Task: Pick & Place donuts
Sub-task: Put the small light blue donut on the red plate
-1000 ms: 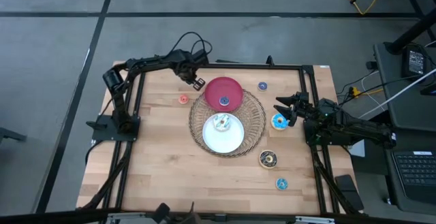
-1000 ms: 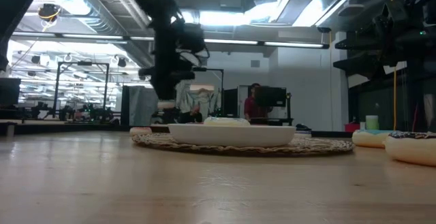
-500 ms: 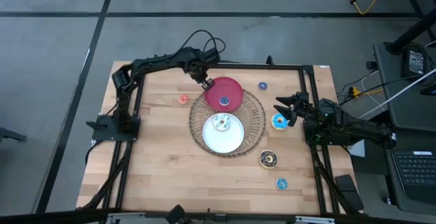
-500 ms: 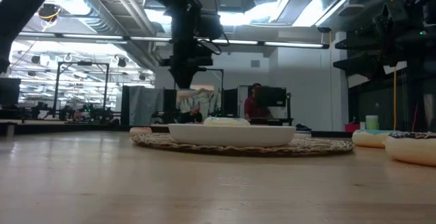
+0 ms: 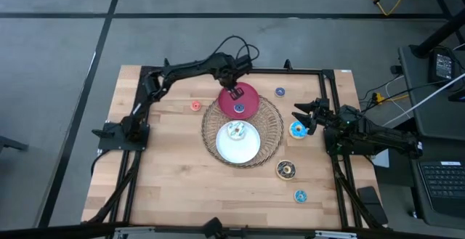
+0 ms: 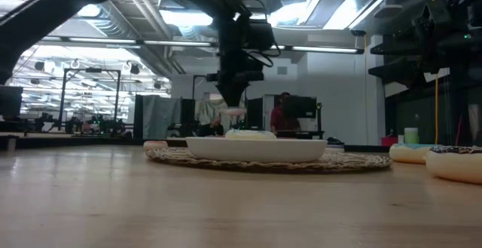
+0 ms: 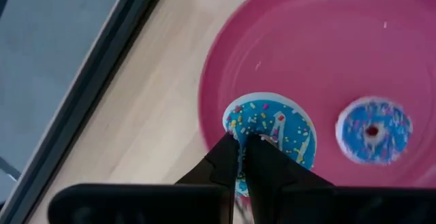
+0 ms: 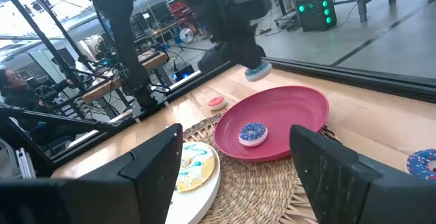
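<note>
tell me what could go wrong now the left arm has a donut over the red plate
The left pincer grips the blue sprinkled donut only by its rim, so it may slip early. Released here, it could land on the blue donut already lying on the red plate, or roll off onto the wicker tray.

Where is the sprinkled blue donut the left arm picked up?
The sprinkled blue donut is pinched in the left gripper, above the far-left part of the red plate, as the high view shows, beside a second blue donut lying on that plate.

What we are not seeing fully

The red plate (image 7: 327, 60) is running off the frame edge; fingers (image 7: 228, 159) are covering part of the held donut (image 7: 272, 125).
</note>
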Robot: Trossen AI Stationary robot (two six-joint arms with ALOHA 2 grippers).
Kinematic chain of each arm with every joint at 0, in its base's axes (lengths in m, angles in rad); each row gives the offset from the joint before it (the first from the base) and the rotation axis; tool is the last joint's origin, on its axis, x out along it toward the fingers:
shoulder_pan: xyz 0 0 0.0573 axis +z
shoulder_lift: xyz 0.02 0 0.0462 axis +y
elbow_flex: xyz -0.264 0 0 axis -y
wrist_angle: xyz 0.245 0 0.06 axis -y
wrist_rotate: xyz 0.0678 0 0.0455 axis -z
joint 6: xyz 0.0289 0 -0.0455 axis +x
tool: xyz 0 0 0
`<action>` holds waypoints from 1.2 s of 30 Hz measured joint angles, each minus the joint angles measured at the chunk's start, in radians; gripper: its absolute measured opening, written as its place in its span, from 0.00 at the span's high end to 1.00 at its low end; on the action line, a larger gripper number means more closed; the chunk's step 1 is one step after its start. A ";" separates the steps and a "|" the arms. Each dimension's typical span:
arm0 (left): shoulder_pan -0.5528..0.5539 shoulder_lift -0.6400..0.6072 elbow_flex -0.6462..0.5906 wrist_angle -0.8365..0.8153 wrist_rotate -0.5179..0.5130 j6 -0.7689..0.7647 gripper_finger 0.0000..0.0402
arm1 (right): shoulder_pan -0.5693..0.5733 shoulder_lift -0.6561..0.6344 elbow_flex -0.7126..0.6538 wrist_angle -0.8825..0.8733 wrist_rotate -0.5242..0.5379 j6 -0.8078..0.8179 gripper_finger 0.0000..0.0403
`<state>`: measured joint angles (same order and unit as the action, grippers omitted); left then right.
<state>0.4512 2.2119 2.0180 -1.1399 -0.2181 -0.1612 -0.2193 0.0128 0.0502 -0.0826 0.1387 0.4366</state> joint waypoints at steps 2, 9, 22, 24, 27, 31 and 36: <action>-0.003 0.033 0.032 -0.009 0.000 0.001 0.96 | 0.000 0.000 0.000 0.000 0.000 0.000 0.33; -0.008 0.131 0.106 -0.005 0.000 0.018 0.96 | 0.000 0.000 0.000 0.000 0.000 0.000 0.33; -0.005 0.226 0.130 0.051 0.003 0.055 0.96 | 0.000 0.000 0.000 0.000 0.000 0.000 0.33; 0.000 0.230 0.130 0.052 0.003 0.069 0.96 | 0.000 0.000 0.000 0.000 0.000 0.000 0.33; 0.002 0.231 0.130 0.059 -0.010 0.087 0.95 | 0.000 0.000 0.000 0.000 0.000 0.000 0.33; 0.002 0.227 0.130 0.068 -0.014 0.089 0.92 | 0.000 0.000 0.000 0.000 0.000 0.000 0.33; 0.002 0.225 0.130 0.068 0.018 0.096 0.85 | 0.000 0.000 0.000 0.000 0.000 0.000 0.33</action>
<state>0.4530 2.4367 2.1479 -1.0721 -0.2001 -0.0656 -0.2192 0.0128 0.0502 -0.0826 0.1387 0.4366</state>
